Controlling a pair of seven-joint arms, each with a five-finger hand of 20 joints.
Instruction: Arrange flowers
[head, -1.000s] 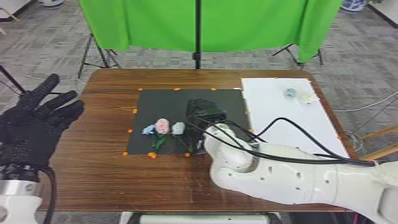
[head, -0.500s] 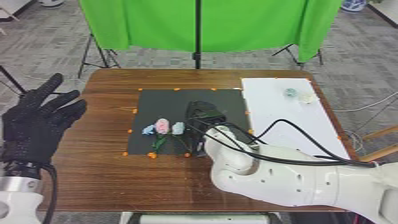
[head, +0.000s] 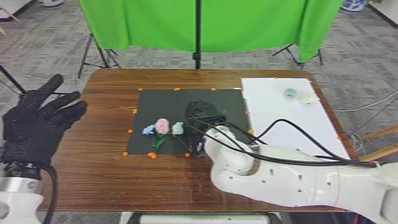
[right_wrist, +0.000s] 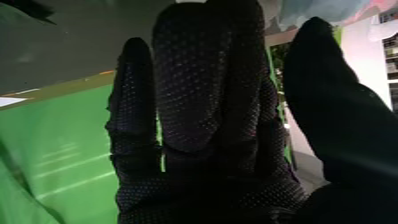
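Three flowers lie side by side on the black mat (head: 160, 105): a blue one (head: 148, 130), a pink one (head: 162, 126) and a pale blue one (head: 178, 128), their green stems toward the robot. Just beside the pale blue flower, over the mat's right part, is my right hand (head: 202, 112). In the right wrist view the right hand (right_wrist: 200, 100) has its middle fingers curled, the thumb apart from them, and nothing seen held. My left hand (head: 37, 122) is open at the table's left edge. On the white sheet (head: 282, 120) lie a pale teal flower (head: 290, 92) and a cream flower (head: 308, 98).
Orange markers line the mat's edges. Black cables (head: 298, 159) loop over the white right arm, which crosses the table's right front. Brown wood (head: 102, 175) surrounds the mat on the left and front. A green cloth (head: 151, 30) hangs behind the table.
Over the mat, the right hand has shifted slightly and is open just as wide as a second ago. The left hand has moved only a little. The flowers stay where they were.
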